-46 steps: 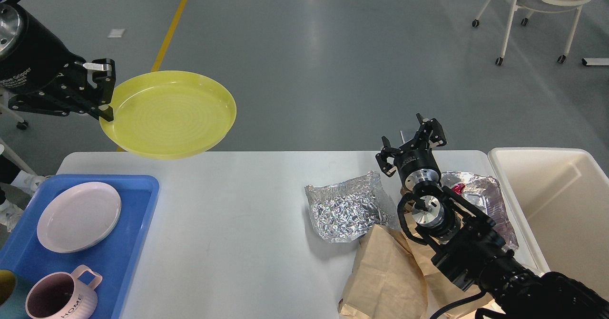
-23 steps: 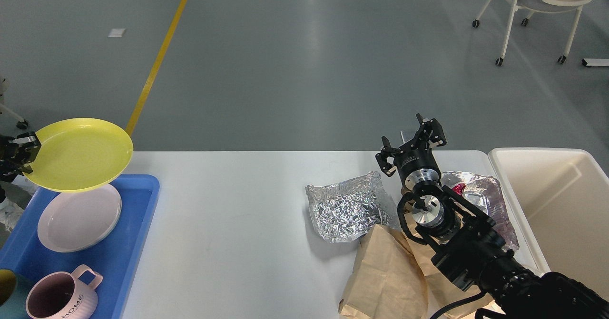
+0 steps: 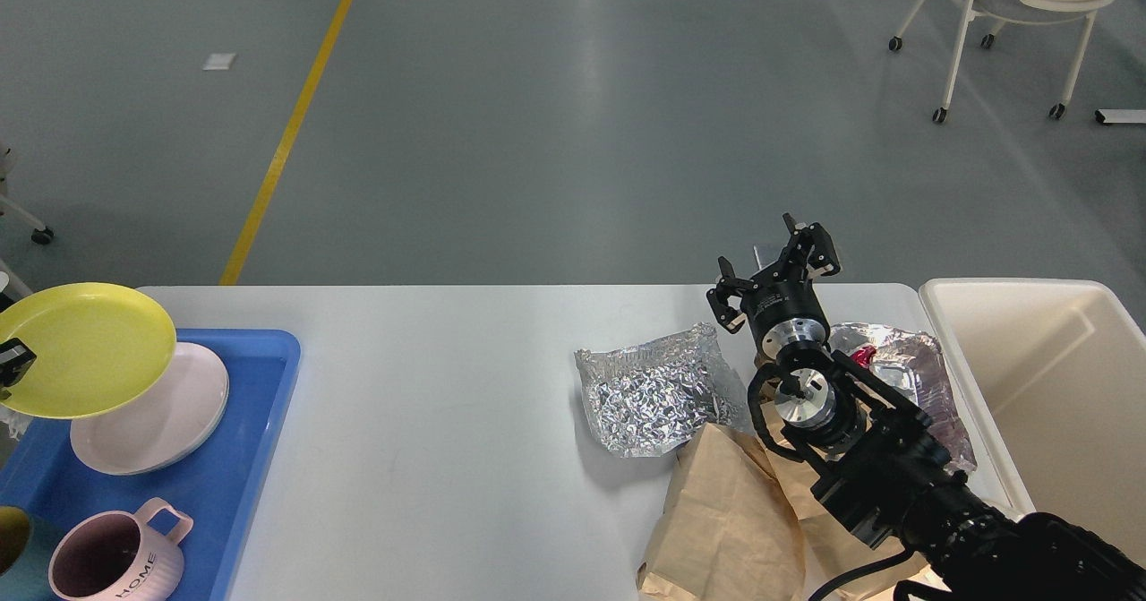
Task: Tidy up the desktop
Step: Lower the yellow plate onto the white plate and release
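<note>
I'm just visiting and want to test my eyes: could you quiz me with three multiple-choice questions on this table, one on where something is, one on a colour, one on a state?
1. Where is the pink mug?
A. in the blue tray
B. in the cream bin
C. on the brown paper bag

2. What colour is the plate above the pale plate?
A. red
B. yellow
C. black

3. How is the right claw?
A. shut on foil
B. holding the mug
C. open, empty

Answers: 1 A, it stands at the tray's near end; 2 B, plainly yellow; 3 C, its fingers are spread with nothing between.
</note>
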Action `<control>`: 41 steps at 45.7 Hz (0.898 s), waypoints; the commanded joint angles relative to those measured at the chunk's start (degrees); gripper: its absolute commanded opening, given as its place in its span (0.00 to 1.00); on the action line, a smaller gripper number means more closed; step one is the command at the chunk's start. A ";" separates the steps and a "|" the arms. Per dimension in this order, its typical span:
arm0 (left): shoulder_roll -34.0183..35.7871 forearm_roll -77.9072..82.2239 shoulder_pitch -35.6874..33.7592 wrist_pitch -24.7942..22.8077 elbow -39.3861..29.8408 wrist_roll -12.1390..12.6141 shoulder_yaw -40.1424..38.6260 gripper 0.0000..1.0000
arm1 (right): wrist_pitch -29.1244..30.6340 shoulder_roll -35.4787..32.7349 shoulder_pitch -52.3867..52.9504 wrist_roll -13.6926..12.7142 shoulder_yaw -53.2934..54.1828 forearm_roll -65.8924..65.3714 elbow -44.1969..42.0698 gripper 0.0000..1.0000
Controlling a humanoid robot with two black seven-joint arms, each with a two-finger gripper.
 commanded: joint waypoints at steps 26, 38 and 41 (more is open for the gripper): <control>-5.98 0.02 7.21 6.40 0.35 -0.07 -3.42 0.01 | -0.08 0.00 0.00 0.00 0.00 0.00 0.00 1.00; -5.63 -0.07 7.21 6.40 0.44 -0.25 -3.42 0.40 | 0.01 0.00 0.00 0.00 0.00 0.00 0.00 1.00; -5.45 -0.15 6.95 6.49 0.44 -0.25 -3.42 0.55 | 0.01 0.00 0.00 0.00 0.00 0.00 0.00 1.00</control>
